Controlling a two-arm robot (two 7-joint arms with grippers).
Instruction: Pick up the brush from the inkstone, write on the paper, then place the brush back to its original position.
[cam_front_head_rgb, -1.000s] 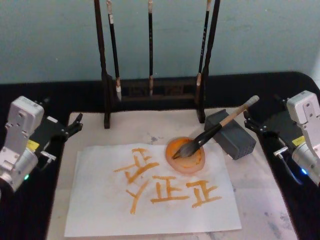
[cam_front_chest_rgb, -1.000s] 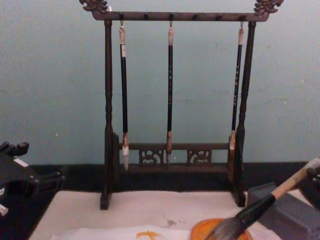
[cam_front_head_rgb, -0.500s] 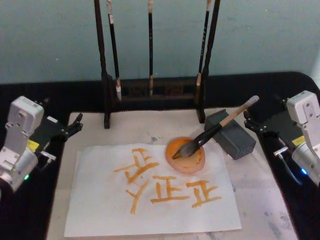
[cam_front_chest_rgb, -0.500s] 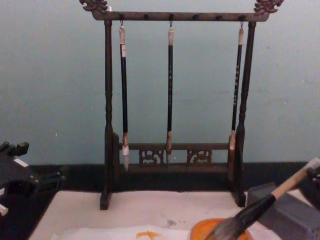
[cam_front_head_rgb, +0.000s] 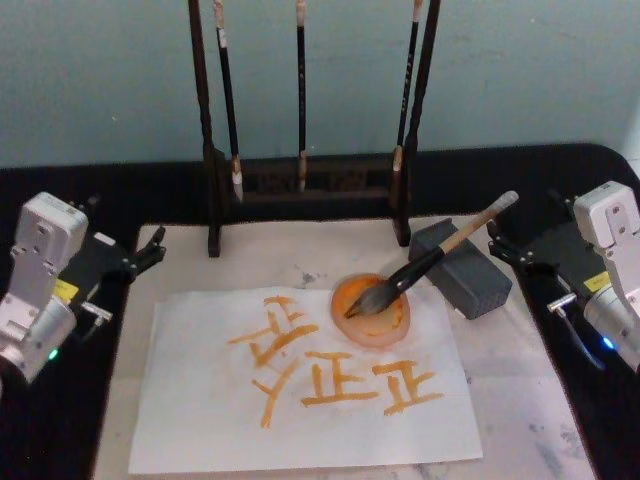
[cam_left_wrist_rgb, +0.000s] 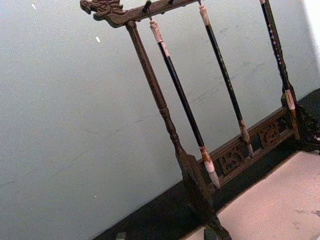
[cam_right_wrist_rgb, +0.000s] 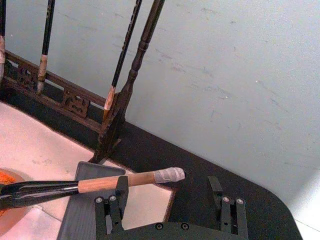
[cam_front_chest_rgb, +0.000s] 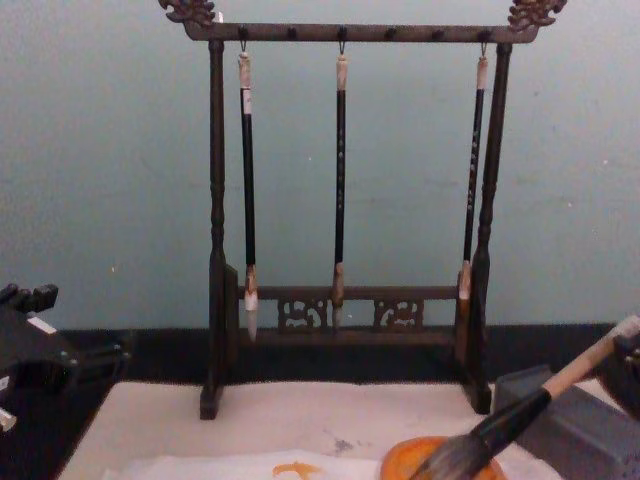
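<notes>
Paper (cam_front_head_rgb: 200, 420) bears orange 正 characters; brush (cam_front_head_rgb: 425, 265) rests on inkstone (cam_front_head_rgb: 475, 285)

Left tool (cam_front_head_rgb: 148, 252) low at left, right tool (cam_front_head_rgb: 505, 250) opposite, both spread apart.

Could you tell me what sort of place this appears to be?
Probably a tabletop calligraphy station: a wooden brush rack hung with thin brushes, paper bearing orange characters, and a thick brush propped on a grey inkstone.

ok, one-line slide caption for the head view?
Brush rests, bristles in orange dish, handle on grey block; paper bears orange characters; left gripper and right gripper parked at either side.
</notes>
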